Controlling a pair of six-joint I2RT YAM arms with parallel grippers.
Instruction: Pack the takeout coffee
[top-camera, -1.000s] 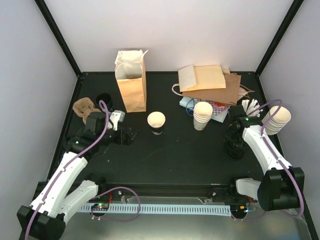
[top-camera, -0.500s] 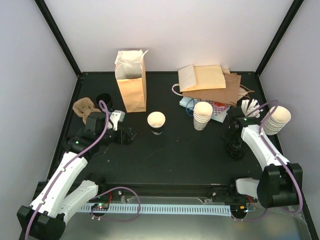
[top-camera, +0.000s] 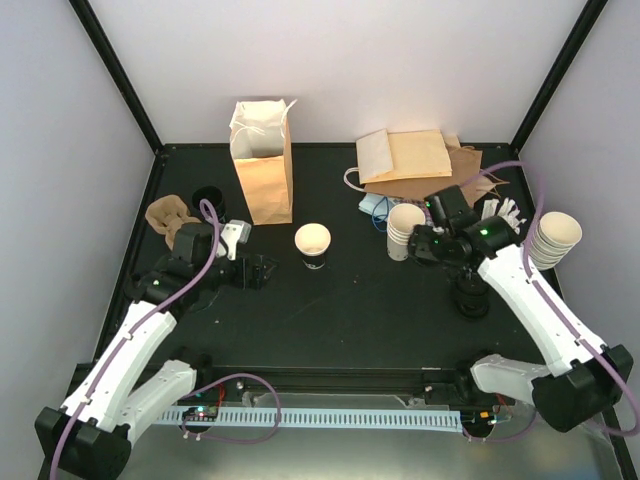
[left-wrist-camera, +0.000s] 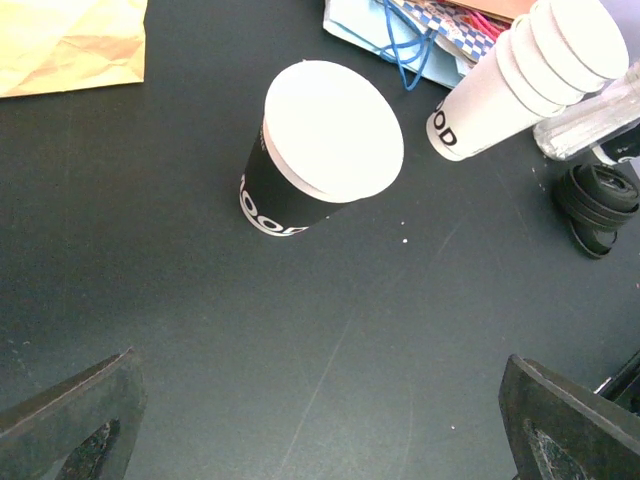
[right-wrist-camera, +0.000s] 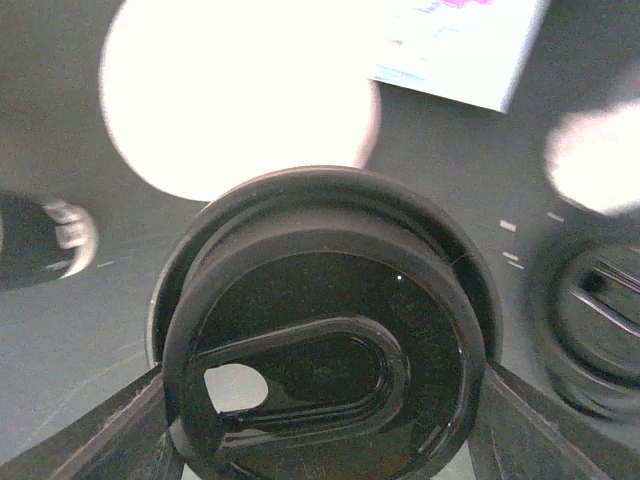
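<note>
right gripper (right-wrist-camera: 325, 380) clamped on a black lid (right-wrist-camera: 325, 330), one finger on each side of the rim; jaws part-way apart, lid fills the gap; sip hole at lower left of the lid; finger ends are cut off at the frame bottom

everything behind the lid in the wrist view is blurred; a white disc at upper left, a pale printed sheet at top right, a dark round shape at right edge; can't make out what the dark thing at the left edge is

from overhead the right gripper sits just right of a stack of cream cups (top-camera: 404, 232); can't tell if it touches the stack; lid itself is hidden under the wrist there

stack of black lids (top-camera: 470, 298) on the table just nearer than that gripper

left gripper (left-wrist-camera: 318, 368) wide open, nothing in it, well above the table (top-camera: 360, 320); only its two finger ends show at the bottom corners

paper cup (left-wrist-camera: 322, 150) stands upright mid-table, ahead of the left gripper, well apart from the right one; dark side with white lettering, partly readable as "OOD"; top is washed-out cream, can't say if that's an open mouth or a cover

brown paper bag (top-camera: 265, 180) upright behind the cup, mouth open, inside not visible; flat bags (top-camera: 420, 160) piled at back right; second cup stack (top-camera: 553, 240) at right edge, partly behind the arm; pulp tray (top-camera: 168, 217) far left, half hidden by the left arm
</note>
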